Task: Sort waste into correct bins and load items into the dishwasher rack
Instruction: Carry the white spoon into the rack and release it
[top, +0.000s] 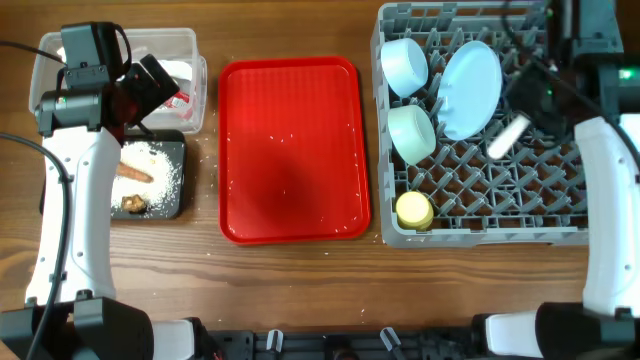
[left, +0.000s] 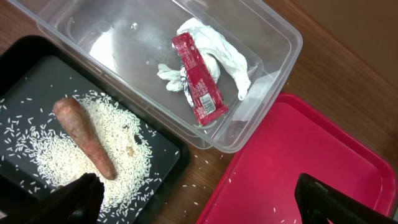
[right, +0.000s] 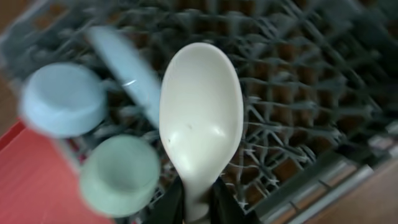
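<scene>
My right gripper (right: 199, 200) is shut on the handle of the white spoon (right: 200, 106) and holds it above the grey dishwasher rack (top: 490, 236). In the rack stand the pale blue plate (top: 470, 88), two blue-green bowls (top: 405, 65) (top: 411, 133) and the yellow cup (top: 414, 210). My left gripper (left: 202, 202) hangs open and empty over the bins. The red-and-white wrapper (left: 199, 78) lies in the clear tub (left: 273, 37). Rice grains (left: 68, 155), the carrot piece (left: 84, 134) and a brown lump (top: 134, 204) lie in the black tray (left: 25, 56).
The flat red serving tray (top: 290, 150) lies between the bins and the rack, with a few stray rice grains on it. More grains dot the wooden table (left: 205, 180) beside the black tray.
</scene>
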